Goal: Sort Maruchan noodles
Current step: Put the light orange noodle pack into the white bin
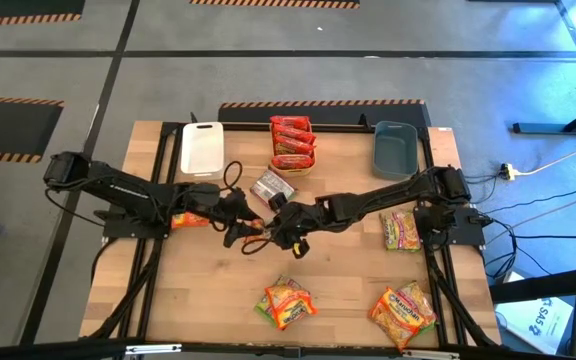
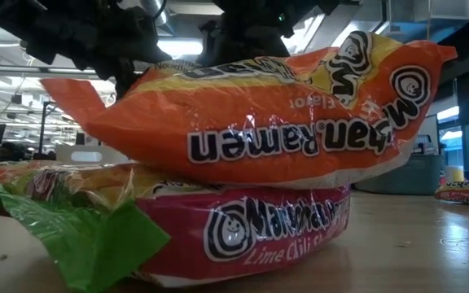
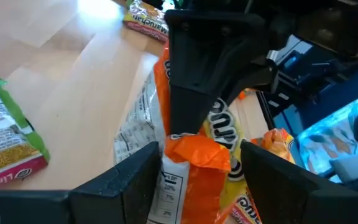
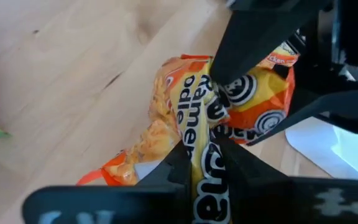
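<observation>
An orange-yellow Maruchan noodle packet (image 1: 258,233) hangs between my two grippers over the middle of the table. My right gripper (image 4: 207,165) is shut on it. My left gripper (image 3: 204,180) is open, with one finger on either side of the packet's other end (image 3: 194,152). Other noodle packets lie flat on the table: a silvery one (image 1: 273,187), a green-yellow pair (image 1: 400,230), and two heaps near the front edge (image 1: 286,303) (image 1: 403,313). Red packets (image 1: 293,143) fill the orange bin. My left gripper has its fingers (image 3: 135,180) close beside the packet's end; I cannot tell whether they touch it. My right gripper pinches the packet's printed orange face (image 4: 205,134) between its two fingers, coming from the table's right and slanting down. The crinkled packet reaches away from the fingers toward my left gripper.
A white bin (image 1: 200,148) stands at the far left and a grey-blue bin (image 1: 395,148) at the far right. An orange packet (image 1: 188,220) lies under my left arm. In the low view, an orange packet (image 2: 243,106) lies stacked on a red one (image 2: 243,232) near the front edge.
</observation>
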`<action>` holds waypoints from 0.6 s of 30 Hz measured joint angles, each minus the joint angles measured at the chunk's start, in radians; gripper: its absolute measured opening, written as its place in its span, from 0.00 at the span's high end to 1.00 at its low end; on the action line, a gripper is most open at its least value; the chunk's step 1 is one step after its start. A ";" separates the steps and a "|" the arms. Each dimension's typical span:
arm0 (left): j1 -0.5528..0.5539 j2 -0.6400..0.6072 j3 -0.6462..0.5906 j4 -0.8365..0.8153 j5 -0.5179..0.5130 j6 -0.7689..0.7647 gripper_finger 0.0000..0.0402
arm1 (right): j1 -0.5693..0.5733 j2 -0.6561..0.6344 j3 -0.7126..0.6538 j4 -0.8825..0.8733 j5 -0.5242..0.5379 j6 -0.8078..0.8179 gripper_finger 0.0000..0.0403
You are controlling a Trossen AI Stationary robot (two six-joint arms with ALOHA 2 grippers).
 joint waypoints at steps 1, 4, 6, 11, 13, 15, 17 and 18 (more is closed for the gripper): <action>0.001 0.008 0.000 0.000 0.000 0.000 0.45 | -0.003 0.000 0.000 0.003 0.003 0.006 0.90; -0.001 0.021 0.000 0.000 0.008 0.011 0.47 | -0.007 0.000 0.000 0.009 -0.004 0.034 0.90; -0.001 0.030 0.000 -0.006 0.008 0.012 0.49 | -0.010 0.000 0.000 0.009 -0.011 0.046 0.90; 0.001 0.028 0.000 -0.003 0.003 0.041 0.64 | -0.011 0.000 0.000 0.014 -0.021 0.065 0.90; 0.004 0.025 0.000 -0.003 0.004 0.053 0.72 | -0.011 0.000 0.000 0.020 -0.020 0.090 0.90; 0.010 0.025 0.000 -0.006 0.004 0.059 0.79 | -0.012 0.000 0.000 0.022 -0.022 0.125 0.90; 0.014 0.025 0.000 -0.007 0.012 0.075 0.87 | -0.011 0.000 0.000 0.022 -0.028 0.148 0.90; 0.018 0.025 0.000 -0.007 0.023 0.081 0.90 | -0.011 0.000 0.000 0.022 -0.030 0.157 0.89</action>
